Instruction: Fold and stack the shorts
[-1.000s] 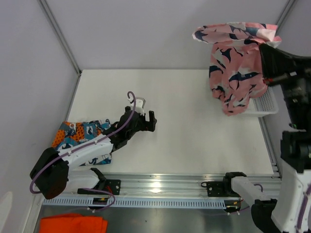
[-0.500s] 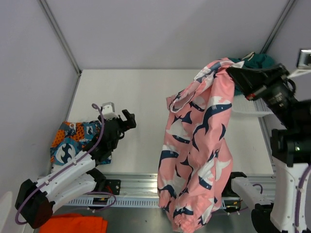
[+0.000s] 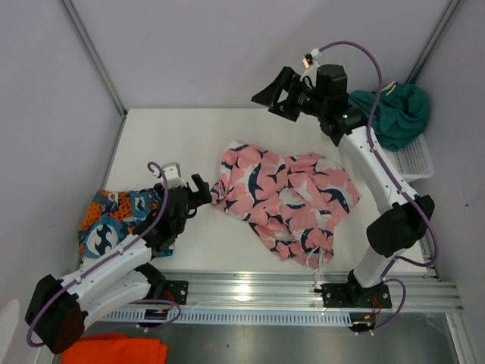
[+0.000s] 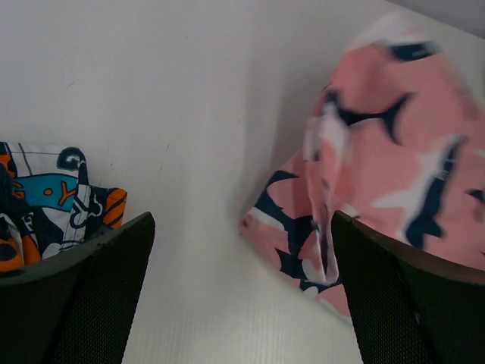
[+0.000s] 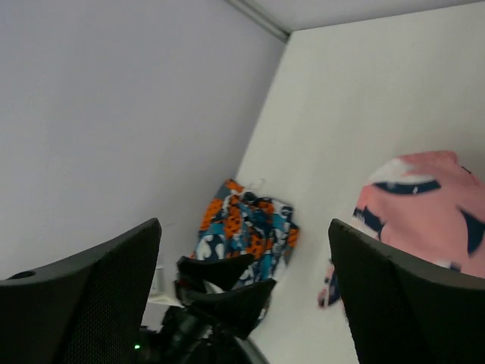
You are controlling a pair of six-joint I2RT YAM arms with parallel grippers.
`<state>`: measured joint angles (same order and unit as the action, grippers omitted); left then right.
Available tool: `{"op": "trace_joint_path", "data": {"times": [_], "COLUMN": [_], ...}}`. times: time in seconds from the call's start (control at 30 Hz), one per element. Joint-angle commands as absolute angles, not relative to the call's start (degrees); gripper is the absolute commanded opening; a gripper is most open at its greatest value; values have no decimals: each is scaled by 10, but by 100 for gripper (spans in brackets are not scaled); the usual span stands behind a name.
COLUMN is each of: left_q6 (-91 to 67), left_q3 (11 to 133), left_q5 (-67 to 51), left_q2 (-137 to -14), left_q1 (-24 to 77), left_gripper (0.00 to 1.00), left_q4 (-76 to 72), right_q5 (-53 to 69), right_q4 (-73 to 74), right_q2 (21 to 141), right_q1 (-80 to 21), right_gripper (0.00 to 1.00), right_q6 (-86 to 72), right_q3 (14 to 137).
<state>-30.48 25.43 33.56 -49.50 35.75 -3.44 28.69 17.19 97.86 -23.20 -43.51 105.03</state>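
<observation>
— Where are the soft pink fabric shorts with navy-and-white sharks (image 3: 284, 201) to be found?
— They are seen lying crumpled on the white table (image 3: 174, 136), near its middle, with nothing gripping them.

— And how is the left claw (image 3: 198, 188) held?
— It is held low, just beside the left edge of the pink shorts. Its fingers (image 4: 83, 296) are spread wide and nothing is caught between them. Whether the cloth is touched cannot be told.

— The right claw (image 3: 271, 97)?
— It is raised over the far edge of the table, well apart from the pink shorts. It too is released, and nothing is gripped.

— What of the other shorts?
— The blue, orange and white graphic-print fabric shorts (image 3: 114, 221) are bunched at the table's left edge, partly covered by the left arm. The plain teal green fabric shorts (image 3: 395, 114) are heaped on the white plastic mesh basket (image 3: 418, 161) at the far right corner.

— Is anything else seen?
— A plain bright orange cloth (image 3: 114, 350) is seen off the table, at the near left.
</observation>
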Motion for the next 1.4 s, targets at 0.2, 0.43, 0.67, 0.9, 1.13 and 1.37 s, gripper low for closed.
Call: {"op": "trace_joint_path", "data": {"times": [0.2, 0.43, 0.67, 0.9, 1.13, 1.37], "left_q6": [-250, -168, -209, -263, -286, -294], "left_q3": [272, 323, 346, 338, 338, 345], "left_q5": [195, 95, 191, 99, 55, 62], "left_q2": [-509, -613, -657, -671, -701, -707], "left_q1": [382, 472, 475, 384, 327, 311], "left_gripper": [99, 99, 99, 99, 99, 99], "left_q4": [-116, -155, -111, -101, -89, -68], "right_q5": [116, 10, -109, -286, -337, -361], "right_q4": [355, 394, 393, 431, 402, 377], "right_q2": [809, 626, 513, 543, 676, 808], "right_q1": [-215, -263, -493, -706, -728, -708], "right_gripper": [86, 64, 54, 55, 56, 59], "right_q6": [-227, -251, -361, -440, -419, -374], "right_q3": [928, 630, 440, 409, 425, 462]}}
